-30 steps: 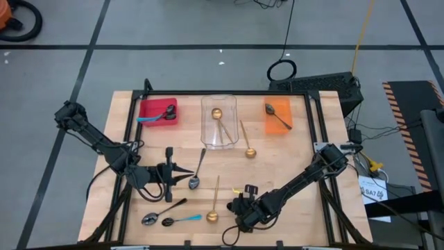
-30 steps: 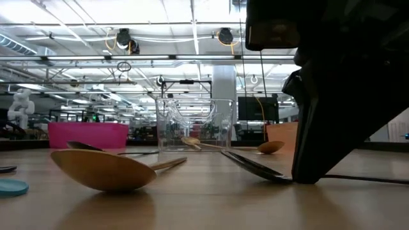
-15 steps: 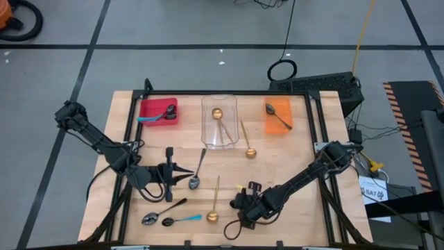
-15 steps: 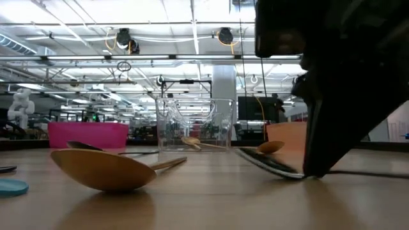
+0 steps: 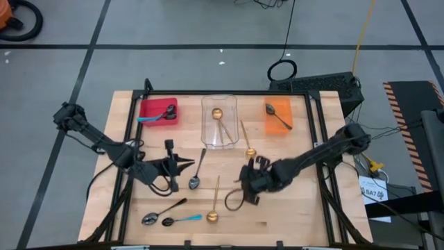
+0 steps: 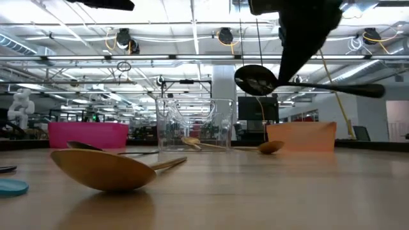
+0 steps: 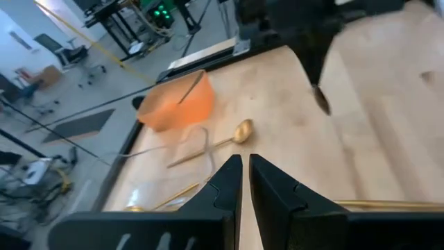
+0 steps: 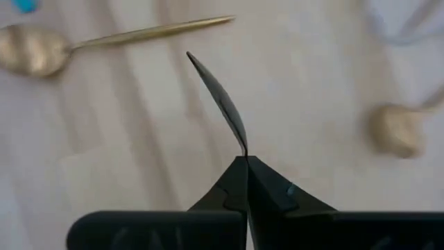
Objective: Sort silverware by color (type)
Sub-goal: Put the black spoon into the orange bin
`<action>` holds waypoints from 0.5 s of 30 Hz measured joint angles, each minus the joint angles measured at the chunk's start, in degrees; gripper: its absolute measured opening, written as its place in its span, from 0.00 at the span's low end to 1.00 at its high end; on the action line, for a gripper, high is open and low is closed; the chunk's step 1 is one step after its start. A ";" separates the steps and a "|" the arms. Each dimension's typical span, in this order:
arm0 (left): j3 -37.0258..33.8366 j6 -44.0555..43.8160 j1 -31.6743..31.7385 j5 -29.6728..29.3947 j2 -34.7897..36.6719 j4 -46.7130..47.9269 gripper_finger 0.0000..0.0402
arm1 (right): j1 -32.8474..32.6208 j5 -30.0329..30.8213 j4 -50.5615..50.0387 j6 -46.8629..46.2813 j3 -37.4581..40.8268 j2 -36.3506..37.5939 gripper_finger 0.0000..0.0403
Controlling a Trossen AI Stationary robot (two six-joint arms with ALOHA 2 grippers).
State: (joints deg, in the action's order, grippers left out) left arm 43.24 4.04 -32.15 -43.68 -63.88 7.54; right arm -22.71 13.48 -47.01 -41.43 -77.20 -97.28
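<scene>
**While one dark spoon hangs in the air: silverware mid-sort**

The left tool [image 5: 189,164] shows clearly from above, and its nearly touching fingers hold nothing; it hovers empty-looking beside a dark spoon [image 5: 197,173] lying on the surface [image 5: 298,208], bowl toward the near edge. At the near left edge lie two more dark spoons [image 5: 157,216], one with a light blue handle [image 5: 187,218], and a gold spoon [image 5: 214,205] whose long axis runs front to back, bowl nearest the front.

Along the far edge stand a red bin [image 5: 158,111] with spoons partly hidden inside, a clear bin [image 5: 219,122] holding a gold spoon, and an orange bin [image 5: 278,117] with one dark spoon. Another gold spoon [image 5: 247,142] lies between the clear and orange bins.

Right of centre, the right tool [image 5: 251,182] is clamped on the neck of a lifted dark spoon [image 6: 259,80], hard to make out from above; the low view shows it level, well clear of the surface. Bare wood lies open at the near right.
</scene>
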 joint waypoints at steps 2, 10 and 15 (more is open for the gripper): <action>0.00 1.65 1.24 -0.01 0.01 0.03 0.09 | 2.20 0.01 -2.02 0.63 0.01 1.93 0.00; 0.02 8.35 8.48 -0.27 0.39 0.06 0.09 | 13.69 -0.07 -7.14 2.21 -0.08 8.21 0.00; 0.08 9.80 14.68 -0.73 1.38 1.76 0.09 | 22.45 -1.65 -10.48 5.05 -0.09 9.84 0.00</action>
State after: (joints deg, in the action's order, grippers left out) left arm 43.32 13.84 -17.46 -44.41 -62.50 9.31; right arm -0.26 11.84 -57.49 -36.37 -77.30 -87.44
